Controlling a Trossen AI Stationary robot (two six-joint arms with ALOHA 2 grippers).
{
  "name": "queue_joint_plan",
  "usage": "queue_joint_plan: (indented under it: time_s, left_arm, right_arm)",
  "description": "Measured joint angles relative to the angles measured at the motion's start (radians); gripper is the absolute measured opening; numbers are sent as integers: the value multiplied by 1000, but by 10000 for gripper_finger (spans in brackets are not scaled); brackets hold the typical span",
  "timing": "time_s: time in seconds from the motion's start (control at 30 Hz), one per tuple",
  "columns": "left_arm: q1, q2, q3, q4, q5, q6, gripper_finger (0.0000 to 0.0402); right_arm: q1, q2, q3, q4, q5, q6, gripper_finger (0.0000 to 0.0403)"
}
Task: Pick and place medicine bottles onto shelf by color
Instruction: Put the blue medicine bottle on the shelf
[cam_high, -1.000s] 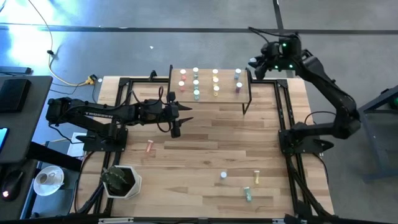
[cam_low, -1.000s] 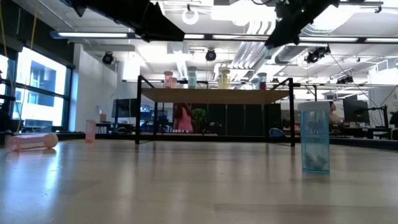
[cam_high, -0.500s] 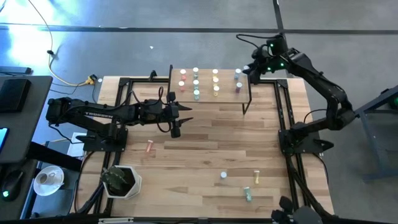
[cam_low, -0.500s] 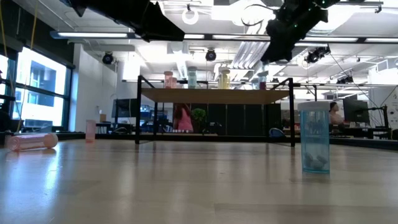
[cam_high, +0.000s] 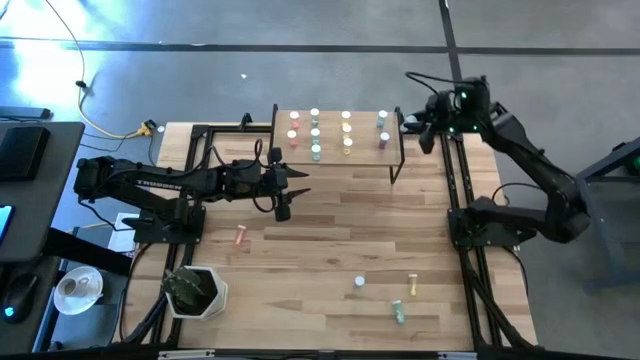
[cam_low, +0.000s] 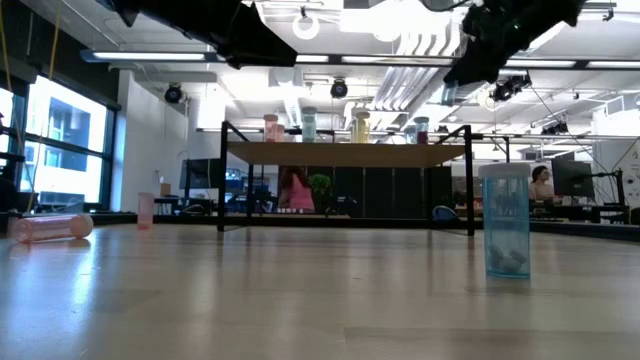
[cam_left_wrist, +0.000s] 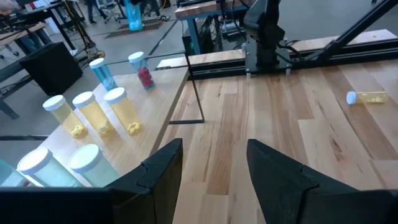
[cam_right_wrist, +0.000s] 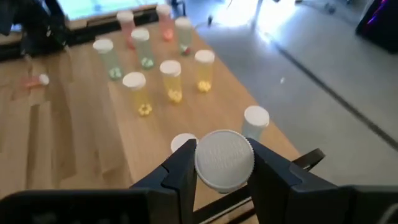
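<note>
The shelf (cam_high: 340, 150) stands at the table's far middle with several medicine bottles (cam_high: 315, 135) upright on it in red, green, yellow and blue rows (cam_right_wrist: 171, 78). My right gripper (cam_high: 420, 128) hovers just off the shelf's right end, shut on a white-capped bottle (cam_right_wrist: 224, 160) whose body is hidden. My left gripper (cam_high: 290, 190) waits open in front of the shelf's left part, with nothing between its fingers (cam_left_wrist: 214, 168). A pink (cam_high: 240, 237), a yellow (cam_high: 410, 285) and a green bottle (cam_high: 398, 312) lie on the table; a blue one (cam_high: 359, 284) stands. My right gripper pinches the bottle between its two fingers (cam_right_wrist: 180, 165), one on each side at the white cap (cam_right_wrist: 224, 149). The cap's round top faces the wrist camera and hides the body. The bottle is lifted clear, above the shelf's right edge.
A white pot with a plant (cam_high: 195, 290) stands at the near left corner. Black rails (cam_high: 465, 200) run along the table's sides. The blue bottle (cam_low: 505, 220) stands in the near right part, with bare planks between it and the shelf.
My right gripper first swung a little toward the shelf's far right corner, then drew back toward the table's right edge and sank somewhat, rolling slightly. It has kept the bottle.
</note>
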Motion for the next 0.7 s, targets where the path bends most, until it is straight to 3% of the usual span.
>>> queue_joint_plan:
  time_s: [0.2, 0.5, 0.7]
  left_arm:
    - [0, 0, 0, 0, -3, 0, 170]
    - [0, 0, 0, -1, -3, 0, 170]
    - [0, 0, 0, -1, -3, 0, 170]
  right_arm:
    - [0, -38, -145, 225, 0, 85, 108]
    - [1, 127, -35, 232, 5, 110, 108]
    - [1, 205, -23, 218, -50, 87, 108]
